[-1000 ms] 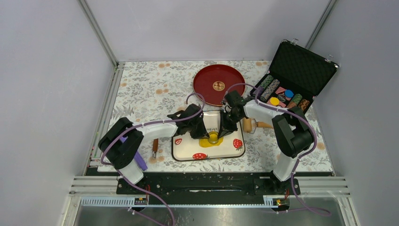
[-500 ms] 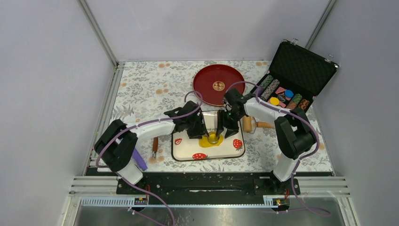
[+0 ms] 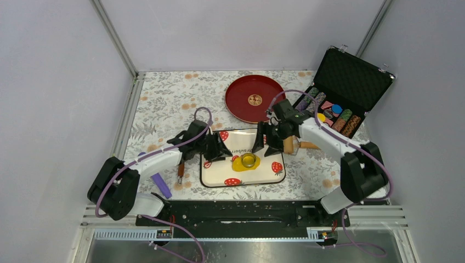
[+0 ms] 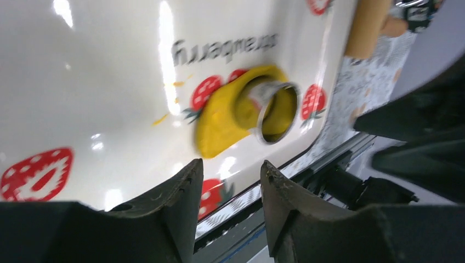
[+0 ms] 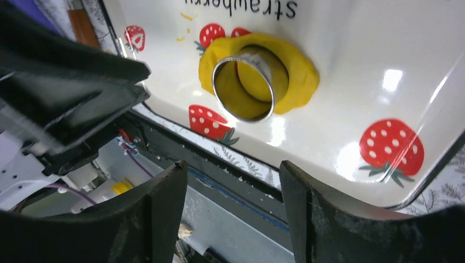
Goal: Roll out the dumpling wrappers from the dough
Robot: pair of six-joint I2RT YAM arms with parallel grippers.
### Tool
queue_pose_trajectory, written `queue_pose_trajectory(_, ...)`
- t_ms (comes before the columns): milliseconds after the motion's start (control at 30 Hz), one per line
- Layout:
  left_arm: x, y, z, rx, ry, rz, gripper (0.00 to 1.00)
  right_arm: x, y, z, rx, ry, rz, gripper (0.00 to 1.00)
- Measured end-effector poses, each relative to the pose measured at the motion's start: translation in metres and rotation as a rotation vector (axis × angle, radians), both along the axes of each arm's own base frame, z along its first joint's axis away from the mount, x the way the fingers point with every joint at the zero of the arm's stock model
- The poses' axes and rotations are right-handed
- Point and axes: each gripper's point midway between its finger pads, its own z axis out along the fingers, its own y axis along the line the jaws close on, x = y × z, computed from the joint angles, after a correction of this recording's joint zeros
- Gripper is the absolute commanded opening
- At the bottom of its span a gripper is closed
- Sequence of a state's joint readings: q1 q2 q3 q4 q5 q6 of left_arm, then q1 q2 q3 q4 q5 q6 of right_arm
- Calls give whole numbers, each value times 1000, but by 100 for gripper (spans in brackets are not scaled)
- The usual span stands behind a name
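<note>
purple piece (image 3: 160,185): lies on the floral cloth (image 3: 164,104) beside the left forearm, behind the left gripper (image 4: 227,192)
brown-handled tool (image 3: 180,171): on the cloth just behind that gripper, untouched
left gripper: fingers parted by a narrow gap with nothing between them, hovering at the left edge of the strawberry tray (image 3: 257,176)
dough (image 3: 237,164): a flattened yellow patch on the tray, between the two grippers, ahead of and below both sets of fingers
ring cutter (image 3: 249,160): the metal ring stands pressed into the dough, touched by neither gripper
dumpling wrapper (image 5: 233,98): the yellow round inside the ring; whether it is cut clean through cannot be told
right gripper (image 5: 233,203): fingers spread wide and empty, hanging over the tray's far right part, the ring just ahead of them
rolling pin (image 3: 289,144): wooden, on the cloth just beside the right gripper, on its outer side
red plate (image 3: 241,96): beyond both grippers, bare
chip case (image 3: 351,76): lid up, farthest to the right gripper's outer side
step in hand: probably cutting, with the rolling done and the ring set
next move: likely the left gripper closes at the dough's left edge while the ring stays in place; the soft dough may cling, so the other may have to pin the ragged patch down
</note>
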State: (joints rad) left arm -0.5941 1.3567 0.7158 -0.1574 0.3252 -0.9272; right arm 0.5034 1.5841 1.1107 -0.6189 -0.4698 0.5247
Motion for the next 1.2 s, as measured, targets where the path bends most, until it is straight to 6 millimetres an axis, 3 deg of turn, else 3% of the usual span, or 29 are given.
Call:
queue_pose_trajectory(167,-21,17,-34,14,95,0,39,-16,-18,9,60,-8,-61,71)
queue_pose_trajectory(433,-24,10,-59,-16,137,-28,34,-41,-39,-6,95,52,-135,71)
queue_pose_trajectory(700,-18,3,-63,-47,125,-41,24,-42,-38,-9,110,56,-138,65)
queue_pose_trajectory(1000,-20,-14,-66,-52,123,-87,20,-49,-38,-15,120,81,-135,67)
queue_pose_trajectory(1200,-20,-17,-68,-43,124,-94,9,-51,-39,-18,117,89,-137,67)
